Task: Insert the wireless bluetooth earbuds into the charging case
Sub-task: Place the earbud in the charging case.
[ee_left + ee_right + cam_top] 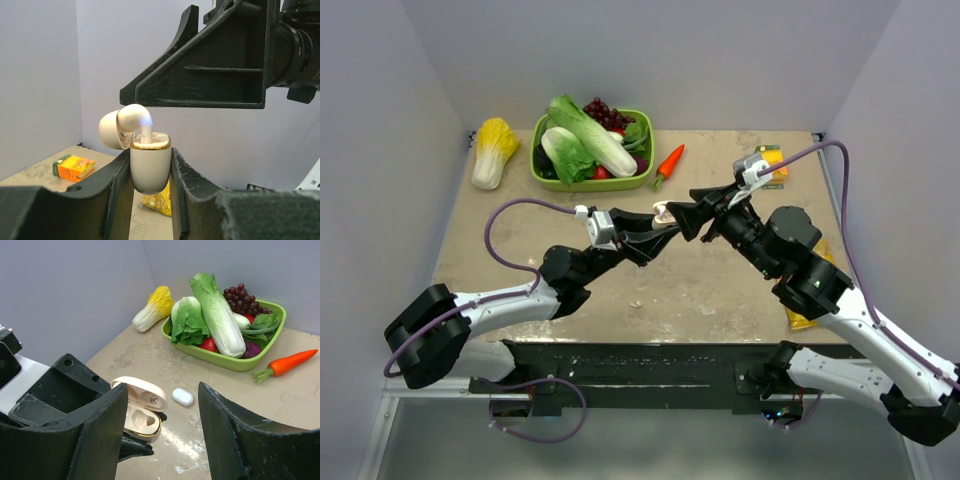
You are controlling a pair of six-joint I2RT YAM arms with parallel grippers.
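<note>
My left gripper (658, 224) is shut on the cream-white charging case (150, 167) and holds it upright above the table, lid (108, 131) open. One white earbud (134, 118) stands with its stem in the case and its head poking out. My right gripper (688, 213) is open, one finger (200, 75) just above that earbud. In the right wrist view, the case is partly hidden behind my right gripper's left finger. One hollow shows empty and the other is hidden behind a finger. A small white oval bit (183, 397), perhaps another earbud, lies on the table beyond the case.
A green basket (588, 184) of vegetables stands at the back, with a carrot (669, 163) to its right and a yellow cabbage (493, 150) to its left. An orange carton (775, 166) lies at the back right. A yellow packet (159, 200) lies under my right arm.
</note>
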